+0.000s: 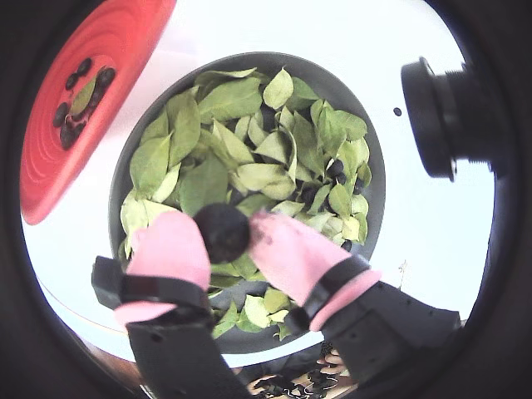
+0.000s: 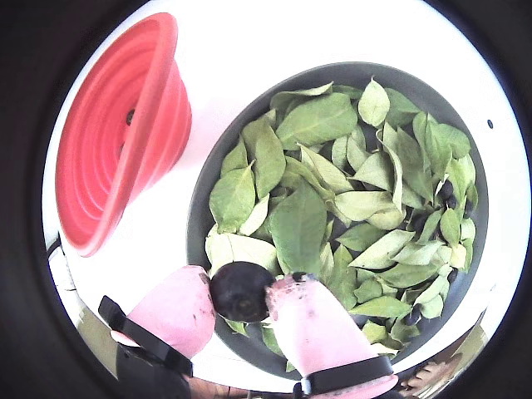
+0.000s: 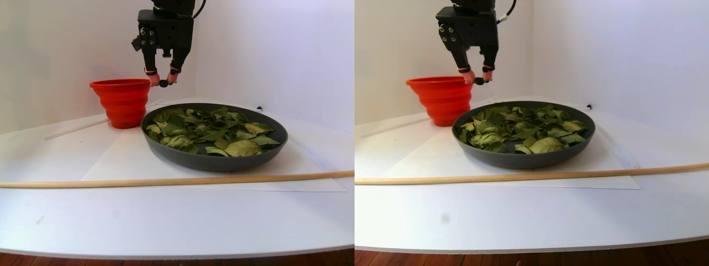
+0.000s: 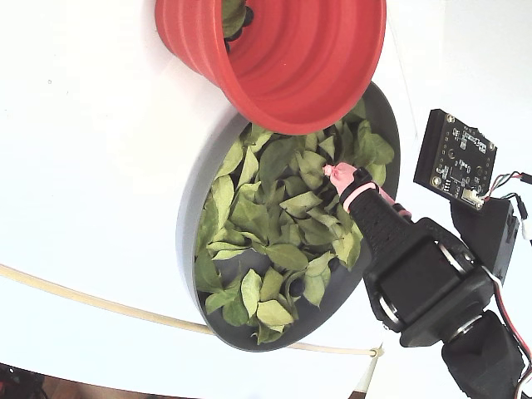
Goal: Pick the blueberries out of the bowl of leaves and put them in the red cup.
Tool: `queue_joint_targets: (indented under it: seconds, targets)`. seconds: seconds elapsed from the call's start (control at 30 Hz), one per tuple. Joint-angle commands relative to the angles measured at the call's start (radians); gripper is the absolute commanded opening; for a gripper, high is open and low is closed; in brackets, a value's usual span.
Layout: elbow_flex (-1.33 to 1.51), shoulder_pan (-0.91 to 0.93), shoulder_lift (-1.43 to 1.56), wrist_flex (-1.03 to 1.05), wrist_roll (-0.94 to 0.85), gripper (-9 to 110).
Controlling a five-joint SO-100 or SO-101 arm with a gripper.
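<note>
— While our gripper point(image 1: 224, 234) pinches one blueberry point(image 1: 223, 233) above the bowl point(image 1: 374, 179) in a wrist view, where do we carry it?

— Stereo pair view: we keep height, clear the red cup point(image 3: 123, 101) rim, then release over its mouth.

My fingers point(image 1: 170, 249) cover the bowl's point(image 1: 370, 150) near rim and the leaves point(image 1: 233, 104) there. Beside the bowl, the cup point(image 1: 100, 66) is cut off by the lens edge; dark berries point(image 1: 71, 125) inside blur together, uncountable. In the fixed view, the cup point(image 4: 307, 66) overlaps the bowl's far rim and runs off the top edge. More berries point(image 2: 449, 191) sit half buried among leaves.
</note>
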Motion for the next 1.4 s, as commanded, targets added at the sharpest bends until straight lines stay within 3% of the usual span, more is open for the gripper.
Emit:
queue_joint_targets:
  seconds: [0.0, 1.37]
  targets:
    - [-0.074, -0.017, 0.149, 0.000, -0.006, 11]
    - [-0.097, -0.192, 0.086, -0.222, -0.002, 11]
